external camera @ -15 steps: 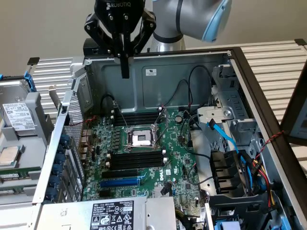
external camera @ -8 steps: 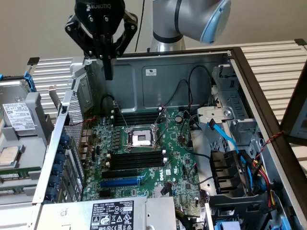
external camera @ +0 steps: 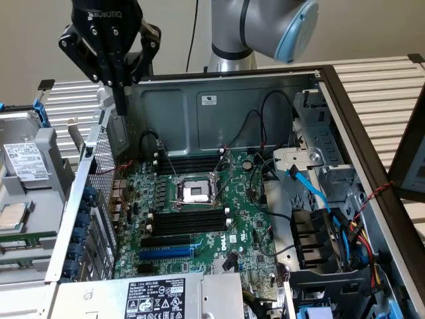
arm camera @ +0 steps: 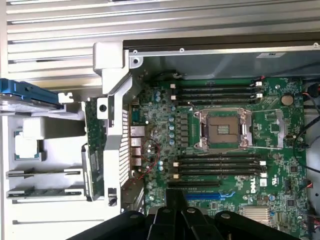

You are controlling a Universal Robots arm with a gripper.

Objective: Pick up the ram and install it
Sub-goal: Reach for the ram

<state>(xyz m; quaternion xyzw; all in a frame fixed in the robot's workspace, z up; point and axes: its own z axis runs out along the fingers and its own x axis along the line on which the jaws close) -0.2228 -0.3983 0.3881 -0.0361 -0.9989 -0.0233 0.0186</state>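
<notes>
Two thin green strips [arm camera: 45, 192], which look like ram sticks, stand on edge in the pale tray [arm camera: 20, 215] outside the computer case; in the exterior view they lie at the far left [external camera: 18, 244]. My gripper [external camera: 123, 106] hangs high over the case's back corner on the exterior view's left, fingers shut with nothing between them. In the wrist view the black fingertips [arm camera: 175, 196] sit pressed together above the motherboard [arm camera: 280, 150]. Black memory slots [external camera: 189, 220] lie beside the processor socket [external camera: 196, 193], with another bank [arm camera: 217, 92] on its far side.
The open metal case has a perforated side wall [external camera: 99, 199], a blue slot [external camera: 166, 252], and cables and a drive cage [external camera: 319, 219] on the exterior view's right. A hard drive [external camera: 26, 163] and a loose chip [external camera: 13, 216] rest in the tray outside.
</notes>
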